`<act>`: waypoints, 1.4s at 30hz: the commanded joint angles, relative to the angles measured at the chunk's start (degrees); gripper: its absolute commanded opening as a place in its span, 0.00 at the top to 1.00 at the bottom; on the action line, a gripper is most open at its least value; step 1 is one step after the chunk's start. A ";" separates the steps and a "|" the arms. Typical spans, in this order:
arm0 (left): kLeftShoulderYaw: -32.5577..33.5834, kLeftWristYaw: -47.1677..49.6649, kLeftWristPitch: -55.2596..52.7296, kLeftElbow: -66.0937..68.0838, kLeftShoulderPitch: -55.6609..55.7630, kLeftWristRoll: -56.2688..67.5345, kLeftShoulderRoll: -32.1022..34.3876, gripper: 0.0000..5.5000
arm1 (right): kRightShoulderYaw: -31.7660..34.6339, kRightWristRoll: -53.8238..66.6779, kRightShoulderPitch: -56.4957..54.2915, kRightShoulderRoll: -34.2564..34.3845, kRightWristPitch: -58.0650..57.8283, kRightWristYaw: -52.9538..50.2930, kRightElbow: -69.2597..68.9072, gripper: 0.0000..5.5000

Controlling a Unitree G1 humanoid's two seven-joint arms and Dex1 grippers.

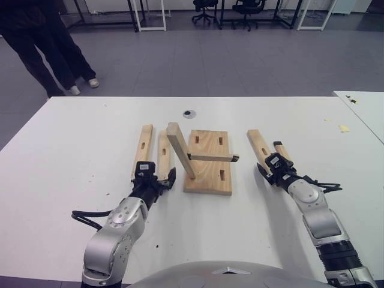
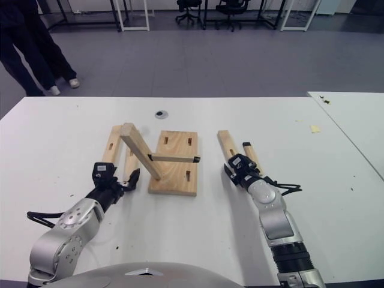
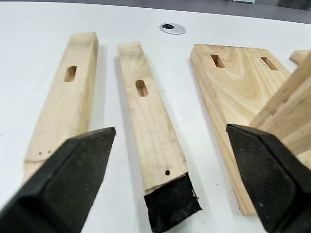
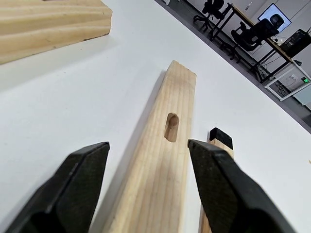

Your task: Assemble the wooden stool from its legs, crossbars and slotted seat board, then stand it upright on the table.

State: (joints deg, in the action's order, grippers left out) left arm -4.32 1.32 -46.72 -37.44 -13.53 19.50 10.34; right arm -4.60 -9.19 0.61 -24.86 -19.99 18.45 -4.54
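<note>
The slotted seat board (image 1: pixel 210 171) lies flat mid-table. One leg (image 1: pixel 180 150) stands tilted in it, and a crossbar (image 1: pixel 213 158) juts from that leg to the right. Two loose slotted legs (image 1: pixel 144 149) (image 1: pixel 163 153) lie left of the board. My left gripper (image 3: pixel 170 130) is open low over the table, its fingers (image 3: pixel 68 174) straddling the near, black-tipped end of the inner leg (image 3: pixel 150 121). Right of the board lie another leg (image 1: pixel 258 144) and a thin black-tipped crossbar (image 1: pixel 281 150). My right gripper (image 4: pixel 148 144) is open, straddling that leg (image 4: pixel 167 145) at its near end.
A grey round grommet (image 1: pixel 190 113) sits in the table behind the board. A second table (image 1: pixel 360 105) stands at the right; yellow scraps lie on the main table. A person stands on the floor at the back left, away from the parts. A black cable (image 1: pixel 87 219) loops beside my left arm.
</note>
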 commanded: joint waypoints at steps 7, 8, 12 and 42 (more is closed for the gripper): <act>1.33 -3.11 -7.91 2.96 0.81 -0.14 2.49 0.27 | -0.19 -0.23 0.23 0.93 -0.30 -0.53 -0.06 0.45; 1.23 -3.38 -7.87 3.23 0.84 -0.26 2.49 0.29 | -0.16 -0.20 0.33 1.01 -0.32 -0.59 -0.13 0.45; 1.32 -3.98 -6.87 5.23 1.66 -1.29 2.73 0.41 | -0.13 -0.10 0.49 1.29 -0.49 -0.74 -0.37 0.45; 5.86 -18.51 4.18 0.53 4.44 -0.15 9.88 0.63 | 18.74 37.88 -42.86 9.55 -27.91 14.80 23.89 0.45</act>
State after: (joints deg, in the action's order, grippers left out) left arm 2.20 -15.90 -44.97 -37.83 -10.50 20.03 19.42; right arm 11.97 25.38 -38.04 -16.72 -43.50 32.39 12.40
